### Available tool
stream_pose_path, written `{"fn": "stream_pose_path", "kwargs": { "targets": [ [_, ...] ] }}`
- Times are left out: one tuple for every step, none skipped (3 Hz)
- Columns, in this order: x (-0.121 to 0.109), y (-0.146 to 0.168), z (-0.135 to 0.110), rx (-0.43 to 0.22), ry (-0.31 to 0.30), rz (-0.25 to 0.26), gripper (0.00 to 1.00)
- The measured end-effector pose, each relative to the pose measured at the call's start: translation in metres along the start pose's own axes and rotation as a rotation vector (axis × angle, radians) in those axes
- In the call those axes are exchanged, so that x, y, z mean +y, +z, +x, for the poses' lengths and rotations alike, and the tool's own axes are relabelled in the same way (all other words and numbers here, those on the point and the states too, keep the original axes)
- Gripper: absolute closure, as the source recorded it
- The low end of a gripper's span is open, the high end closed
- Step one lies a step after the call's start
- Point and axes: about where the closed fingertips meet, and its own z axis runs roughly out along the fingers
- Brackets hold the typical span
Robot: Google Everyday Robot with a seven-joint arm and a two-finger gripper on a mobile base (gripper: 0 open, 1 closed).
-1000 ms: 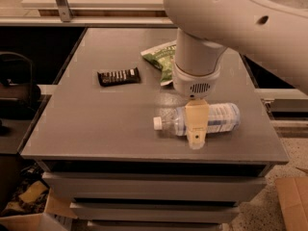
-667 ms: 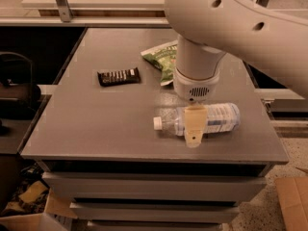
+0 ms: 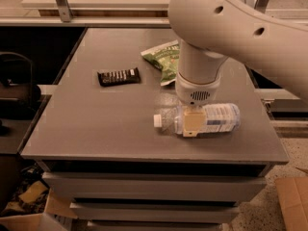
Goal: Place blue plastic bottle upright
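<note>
My gripper [image 3: 190,121] points straight down and sits right at the blue plastic bottle [image 3: 219,118], across its body, nearer the cap end than the base. Wrist [image 3: 197,81] is vertical, directly above the bottle. White forearm [image 3: 226,23] climbs up and to the right of the bottle, leaving view top-right. Can't confirm the grip from here.
</note>
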Motion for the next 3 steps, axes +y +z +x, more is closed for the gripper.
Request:
{"fn": "stream_pose_path", "kwargs": {
  "targets": [
    [-0.002, -0.011, -0.002, -0.016, -0.005, 0.01, 0.88],
    [-0.004, -0.041, -0.009, -0.064, -0.02, 0.04, 1.0],
    [-0.004, -0.08, -0.017, -0.167, -0.034, 0.058, 1.0]
  ]
}}
